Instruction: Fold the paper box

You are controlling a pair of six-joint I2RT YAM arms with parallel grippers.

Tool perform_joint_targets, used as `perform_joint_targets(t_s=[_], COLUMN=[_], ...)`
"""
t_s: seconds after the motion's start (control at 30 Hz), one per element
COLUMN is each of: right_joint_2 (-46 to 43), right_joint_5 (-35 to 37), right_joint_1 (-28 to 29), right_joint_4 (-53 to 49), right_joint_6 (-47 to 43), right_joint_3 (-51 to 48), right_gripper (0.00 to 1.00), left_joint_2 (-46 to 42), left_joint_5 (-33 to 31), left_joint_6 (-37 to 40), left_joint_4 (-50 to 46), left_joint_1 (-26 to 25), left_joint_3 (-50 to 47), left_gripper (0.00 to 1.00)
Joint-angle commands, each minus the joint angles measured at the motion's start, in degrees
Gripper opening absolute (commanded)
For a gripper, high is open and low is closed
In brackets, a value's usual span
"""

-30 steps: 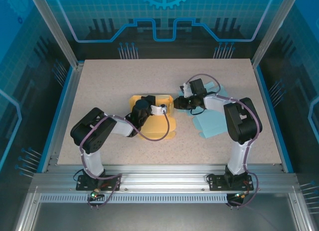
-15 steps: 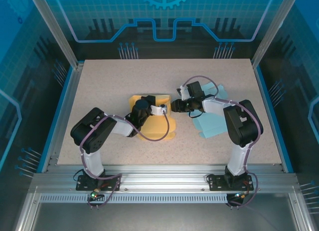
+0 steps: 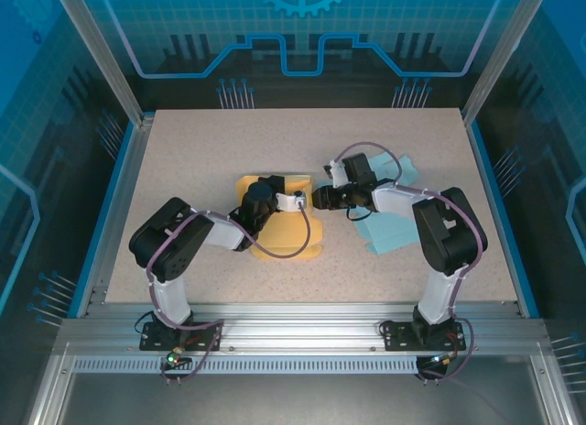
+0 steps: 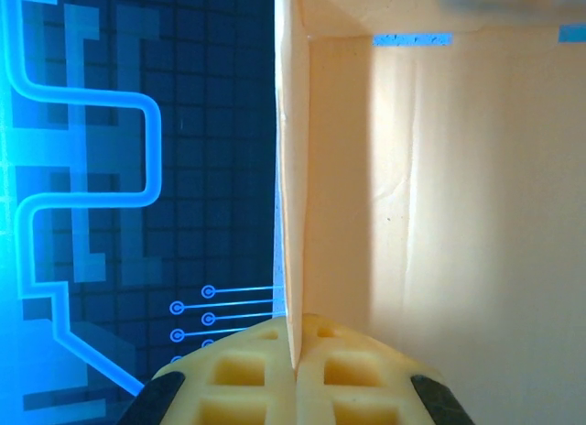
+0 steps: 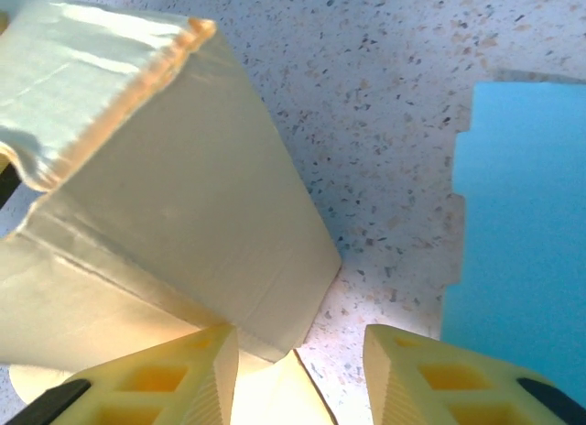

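Yellow card box (image 3: 279, 237) sits mid-table (image 3: 211, 141), and the left pincer (image 4: 295, 375) is clamped tight on the edge of its upright wall, pads meeting on the card. At 3 o'clock of the box, the right pincer (image 5: 300, 352) stands partly open, gripping nothing, one finger (image 5: 183, 379) just beside a raised panel. Farther out at 3 o'clock, a blue sheet (image 3: 396, 228) lies flat on the table.
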Motion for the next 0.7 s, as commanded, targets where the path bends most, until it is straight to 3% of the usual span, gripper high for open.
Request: perform_joint_targets(t_s=[0.0, 0.33, 0.67], right_joint_2=[-0.94, -2.12, 4.59], right_joint_5=[-1.46, -0.24, 5.87], right_joint_1=[2.04, 2.42, 3.27], right_joint_4=[1.45, 3.35, 3.53], right_joint_6=[-1.52, -1.52, -0.78], right_joint_3=[0.57, -1.49, 4.98], right_gripper=[0.45, 0.52, 0.49], left_joint_2=[0.27, -0.34, -0.87], left_joint_5=[2.02, 2.27, 3.41], left_joint_6=[-1.27, -1.49, -2.84], left_joint_4=[-3.65, -4.62, -4.86], left_joint_1=[0.13, 0.19, 0.04], left_joint_3=[0.49, 0.84, 0.72], left_gripper=[0.0, 0.0, 0.0])
